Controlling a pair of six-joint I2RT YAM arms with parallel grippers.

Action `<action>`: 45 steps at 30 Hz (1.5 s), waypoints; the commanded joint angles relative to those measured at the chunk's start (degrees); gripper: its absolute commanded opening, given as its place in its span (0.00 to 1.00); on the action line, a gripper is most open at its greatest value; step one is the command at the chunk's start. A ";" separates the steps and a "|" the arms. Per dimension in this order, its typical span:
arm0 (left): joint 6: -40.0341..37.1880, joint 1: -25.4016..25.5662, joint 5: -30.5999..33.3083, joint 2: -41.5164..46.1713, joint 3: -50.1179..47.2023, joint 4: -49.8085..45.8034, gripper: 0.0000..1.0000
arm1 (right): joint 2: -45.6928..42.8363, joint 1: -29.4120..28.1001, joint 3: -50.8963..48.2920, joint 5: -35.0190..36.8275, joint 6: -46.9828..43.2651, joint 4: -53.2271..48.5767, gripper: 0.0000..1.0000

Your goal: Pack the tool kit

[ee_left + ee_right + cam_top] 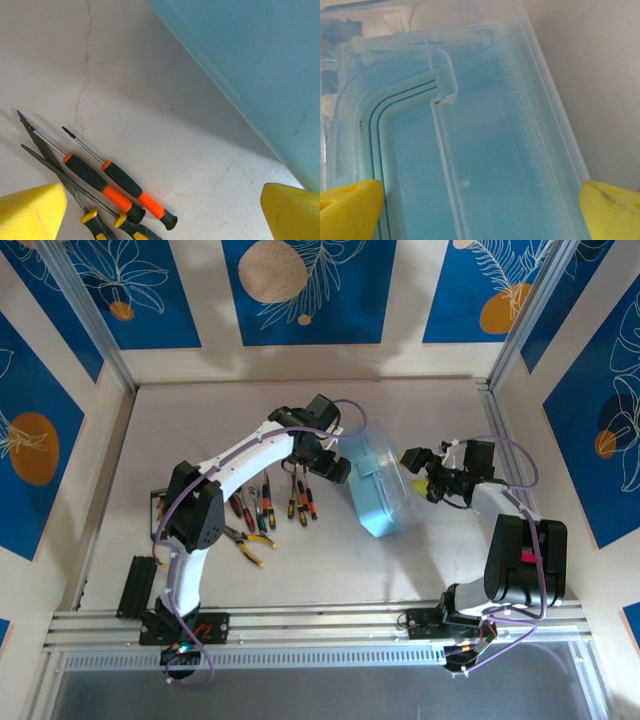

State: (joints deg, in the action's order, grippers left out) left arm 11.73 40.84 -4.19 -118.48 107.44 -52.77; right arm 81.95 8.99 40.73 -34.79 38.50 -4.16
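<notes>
The light-blue translucent case (378, 502) lies slanted at mid-table, its clear lid (372, 443) toward the right. My left gripper (330, 462) hovers open at the case's far-left corner, with bare table between its yellow fingertips (30, 212). Just left of it lie two orange-black screwdrivers (120, 185) and yellow-black ones (100, 227); the case wall (250, 60) rises to its right. More screwdrivers (270, 505) and the pliers (247, 540) lie in a loose row left of the case. My right gripper (420, 478) is open over the case's right side, looking down onto its clear plastic (470, 150).
A black block (135, 585) sits by the table's left edge. An aluminium rail (320, 622) runs along the near edge between the arm bases. Blue-patterned walls close in the back and both sides.
</notes>
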 commanded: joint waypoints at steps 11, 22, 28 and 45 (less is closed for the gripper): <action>1.46 1.08 -1.64 1.90 2.91 4.45 1.00 | -2.66 -0.65 0.71 -1.35 -5.08 -12.00 0.99; 1.20 1.08 -1.40 1.79 2.85 4.16 1.00 | -3.39 2.11 5.49 -0.35 -8.99 -17.84 0.99; 1.15 1.06 -1.01 1.86 2.84 4.00 1.00 | -2.94 3.48 7.58 -0.71 -10.68 -19.63 0.99; 2.51 -0.45 1.28 7.29 0.58 4.76 1.00 | -9.42 0.32 7.77 1.24 -12.49 -18.56 1.00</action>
State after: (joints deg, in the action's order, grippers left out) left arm 13.08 40.84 -3.90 -115.52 108.18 -49.15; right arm 74.19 10.92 47.81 -33.32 26.83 -23.20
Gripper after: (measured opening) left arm 0.997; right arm 0.994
